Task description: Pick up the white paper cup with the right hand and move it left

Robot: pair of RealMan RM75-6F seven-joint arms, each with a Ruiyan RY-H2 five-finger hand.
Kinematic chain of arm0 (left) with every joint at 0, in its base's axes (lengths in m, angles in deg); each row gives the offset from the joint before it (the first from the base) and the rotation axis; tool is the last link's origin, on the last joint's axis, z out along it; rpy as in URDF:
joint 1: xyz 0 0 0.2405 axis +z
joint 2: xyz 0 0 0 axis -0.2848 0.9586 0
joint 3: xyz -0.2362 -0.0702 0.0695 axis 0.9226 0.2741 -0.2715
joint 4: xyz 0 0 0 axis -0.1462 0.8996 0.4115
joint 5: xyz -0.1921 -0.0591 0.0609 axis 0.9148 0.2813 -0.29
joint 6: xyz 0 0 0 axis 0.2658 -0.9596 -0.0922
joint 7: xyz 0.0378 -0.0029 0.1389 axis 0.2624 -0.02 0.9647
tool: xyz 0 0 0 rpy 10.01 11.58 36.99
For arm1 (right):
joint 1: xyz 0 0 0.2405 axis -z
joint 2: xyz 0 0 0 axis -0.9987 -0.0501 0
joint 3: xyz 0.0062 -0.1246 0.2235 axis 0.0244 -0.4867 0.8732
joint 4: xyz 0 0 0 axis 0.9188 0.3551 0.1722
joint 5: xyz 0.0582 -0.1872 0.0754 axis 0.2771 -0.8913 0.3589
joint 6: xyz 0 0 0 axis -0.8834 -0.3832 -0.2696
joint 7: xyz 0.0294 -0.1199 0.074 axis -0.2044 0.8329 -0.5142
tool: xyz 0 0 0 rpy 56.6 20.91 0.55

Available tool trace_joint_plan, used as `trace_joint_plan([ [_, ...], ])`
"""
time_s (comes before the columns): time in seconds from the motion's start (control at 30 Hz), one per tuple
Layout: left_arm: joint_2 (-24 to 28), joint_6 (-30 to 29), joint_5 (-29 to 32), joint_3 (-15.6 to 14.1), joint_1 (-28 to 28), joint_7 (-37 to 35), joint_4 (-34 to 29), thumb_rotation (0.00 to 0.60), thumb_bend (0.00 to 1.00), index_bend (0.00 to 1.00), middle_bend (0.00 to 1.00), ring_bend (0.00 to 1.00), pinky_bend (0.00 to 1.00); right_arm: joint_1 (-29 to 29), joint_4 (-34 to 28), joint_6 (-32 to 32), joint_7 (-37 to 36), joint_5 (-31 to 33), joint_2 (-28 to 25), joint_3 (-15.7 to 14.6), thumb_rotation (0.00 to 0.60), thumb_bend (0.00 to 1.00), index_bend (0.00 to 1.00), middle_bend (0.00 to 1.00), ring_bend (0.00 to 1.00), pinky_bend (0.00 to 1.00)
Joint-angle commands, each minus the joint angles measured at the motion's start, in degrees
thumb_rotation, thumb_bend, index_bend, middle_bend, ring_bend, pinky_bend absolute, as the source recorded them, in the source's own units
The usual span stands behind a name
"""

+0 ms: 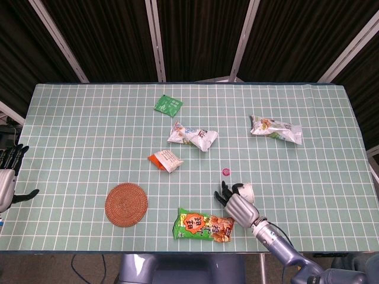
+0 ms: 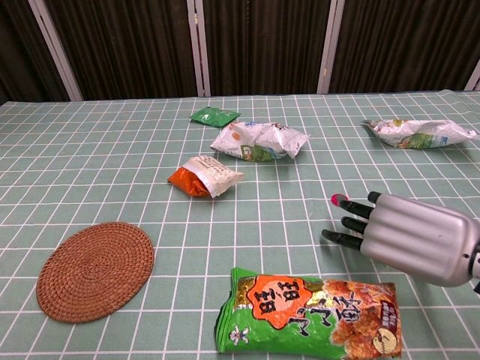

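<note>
The white paper cup [image 1: 246, 190] lies on the table at the near right. In the head view only its rim end shows past my right hand [image 1: 238, 205]. The hand sits low at the near side of the cup, palm toward it, fingers [image 1: 225, 196] stretched out toward the left. Whether it touches the cup I cannot tell. In the chest view my right hand [image 2: 409, 238] hides the cup completely. My left hand [image 1: 7, 177] hangs off the table's left edge, fingers spread, holding nothing.
A green snack bag [image 1: 204, 226] lies just left of the right hand, with a small pink cap [image 1: 225, 171] beyond it. A woven coaster [image 1: 126, 204], an orange-white packet [image 1: 164, 160], a white snack bag [image 1: 192, 136], a green sachet [image 1: 169, 105] and another bag [image 1: 275, 128] lie around.
</note>
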Motion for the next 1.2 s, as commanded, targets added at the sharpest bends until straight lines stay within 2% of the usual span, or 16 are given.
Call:
trace_joint_plan([
  [0.03,0.01,-0.02,-0.01,0.00,0.01,-0.03,0.01,0.600,0.00,0.00,0.00,0.00,0.00,-0.37,1.55,-0.69,-0.47,-1.74,0.27,-0.27,0.600,0.30,0.06,0.26,0.16,0.48],
  [0.13,0.03,0.00,-0.01,0.00,0.01,-0.07,0.04,0.600,0.00,0.00,0.00,0.00,0.00,-0.38,2.73,-1.22,-1.77,-2.71,0.59,-0.33,0.600,0.34,0.09,0.30,0.18,0.50],
  [0.3,0.02,0.15,0.05,-0.01,-0.06,-0.12,0.09,0.600,0.00,0.00,0.00,0.00,0.00,-0.47,4.54,-2.88,-5.62,-5.32,0.85,-0.38,0.600,0.35,0.12,0.32,0.21,0.52],
  [0.6,0.09,0.13,-0.04,-0.03,-0.04,-0.30,-0.02,0.600,0.00,0.00,0.00,0.00,0.00,-0.93,4.34,-5.89,-16.45,-6.70,0.60,1.93,0.600,0.37,0.16,0.36,0.25,0.56],
  [0.83,0.28,0.42,-0.05,-0.08,-0.08,-0.78,-0.09,0.600,0.00,0.00,0.00,0.00,0.00,-1.04,2.32,-7.98,-29.36,-2.81,0.91,7.11,0.600,0.37,0.16,0.36,0.25,0.56],
  [1.03,0.42,0.71,-0.10,-0.16,-0.15,-1.12,-0.17,0.600,0.00,0.00,0.00,0.00,0.00,-1.77,1.02,-5.17,-42.97,7.33,2.97,14.29,0.600,0.37,0.16,0.36,0.25,0.56],
  [1.2,0.45,1.10,0.10,-0.18,-0.26,-1.33,-0.13,0.600,0.00,0.00,0.00,0.00,0.00,-2.80,2.42,-2.24,-50.46,14.07,5.30,18.43,0.600,0.37,0.16,0.36,0.24,0.56],
])
